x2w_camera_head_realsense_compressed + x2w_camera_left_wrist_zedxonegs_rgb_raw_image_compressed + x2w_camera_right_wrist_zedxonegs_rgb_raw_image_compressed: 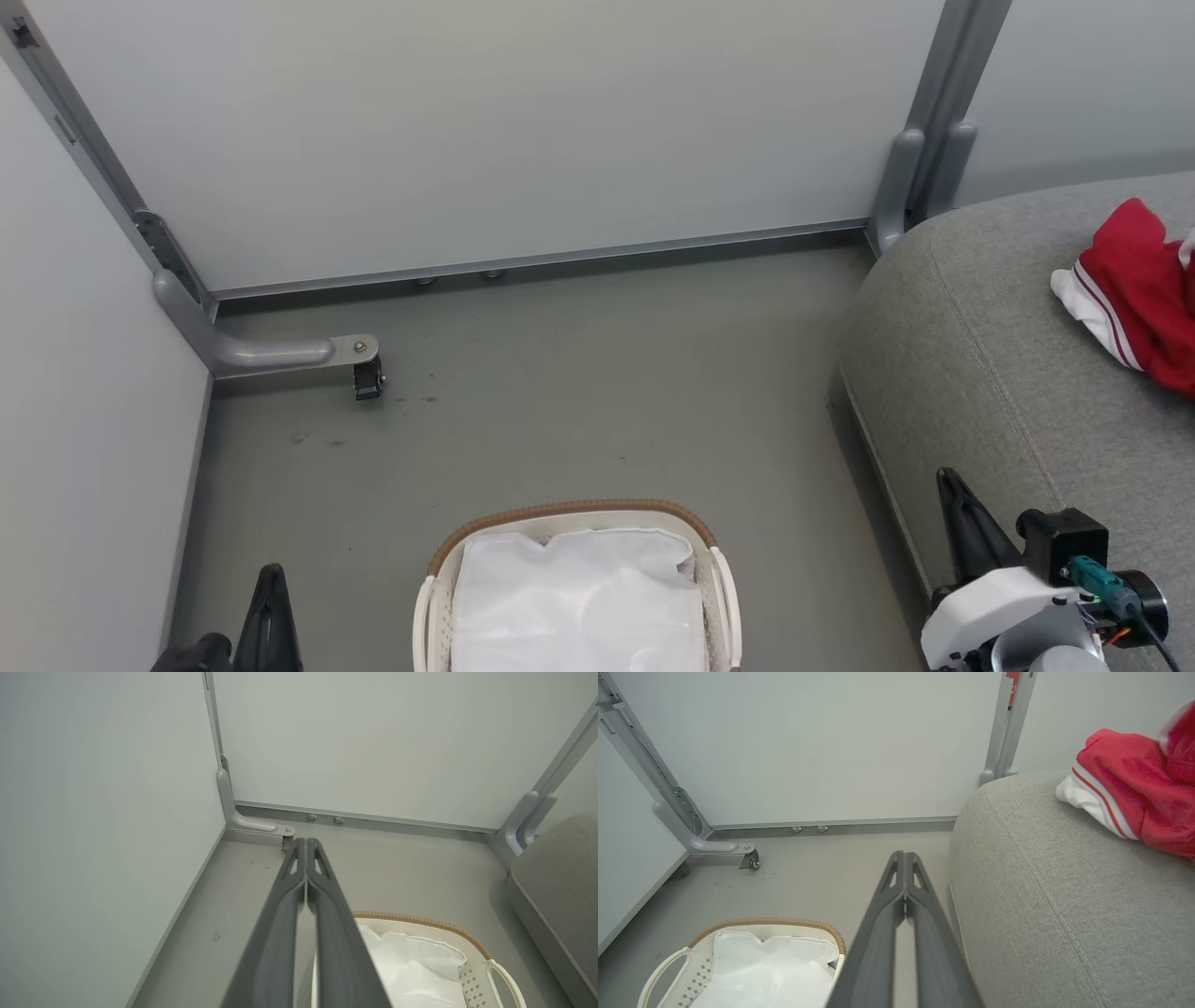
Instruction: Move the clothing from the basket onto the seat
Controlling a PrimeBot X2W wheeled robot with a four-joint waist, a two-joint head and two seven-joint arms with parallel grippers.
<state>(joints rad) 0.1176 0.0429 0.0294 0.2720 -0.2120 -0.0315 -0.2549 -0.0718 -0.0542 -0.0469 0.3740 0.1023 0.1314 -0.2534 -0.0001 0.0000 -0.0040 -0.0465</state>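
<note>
Clothing: a red-and-white heap lying on the seat, at 3 o'clock in the head view.
Basket: on the floor at 6 o'clock, white liner crumpled across its visible part (the near half is cut off).
Left pincer: fingers pressed together, holding nothing, at 7 o'clock beside the basket.
Right pincer: pressed together, holding nothing, at 4 o'clock close by the seat's side.
Risk, missed item: a garment could lie hidden under the liner.
Risk, wrong grab: pinching the liner would likely drag it out or tip the light basket.
Risk, contact: a careless right swing may scrape the seat.
</note>
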